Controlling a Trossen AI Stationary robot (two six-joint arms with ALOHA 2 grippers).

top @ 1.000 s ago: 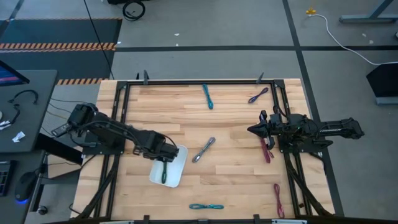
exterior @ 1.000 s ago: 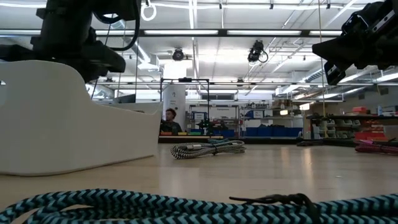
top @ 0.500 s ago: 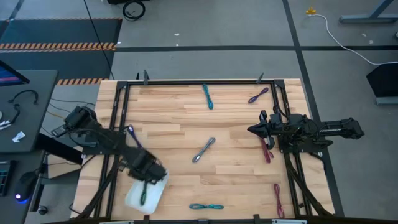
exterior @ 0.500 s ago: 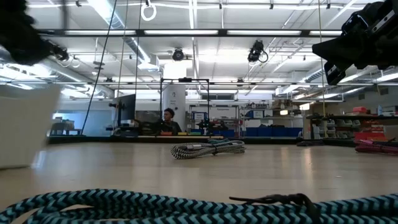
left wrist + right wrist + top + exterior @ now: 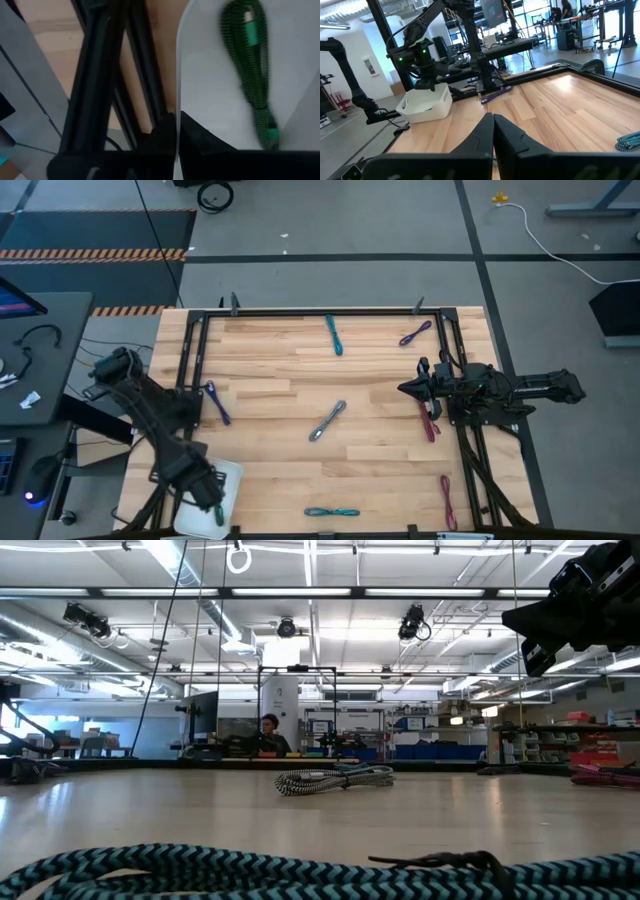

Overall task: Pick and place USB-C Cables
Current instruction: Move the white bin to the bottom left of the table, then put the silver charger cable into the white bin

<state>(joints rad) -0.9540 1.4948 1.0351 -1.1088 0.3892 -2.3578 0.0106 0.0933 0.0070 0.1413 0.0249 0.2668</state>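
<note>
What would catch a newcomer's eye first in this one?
The left gripper holds the white tray at the table's near-left corner, a green cable lying inside. The right gripper, shut, hovers at the table's right side beside a magenta cable.

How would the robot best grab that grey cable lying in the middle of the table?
Probably across the middle of the grey cable, coming straight down from above. It lies flat as a narrow, slanted bundle with bare wood all round it, so the fingers should straddle it crosswise, turned to match the slant.

white tray [image 5: 210, 100], green braided cable [image 5: 252, 70]
</note>
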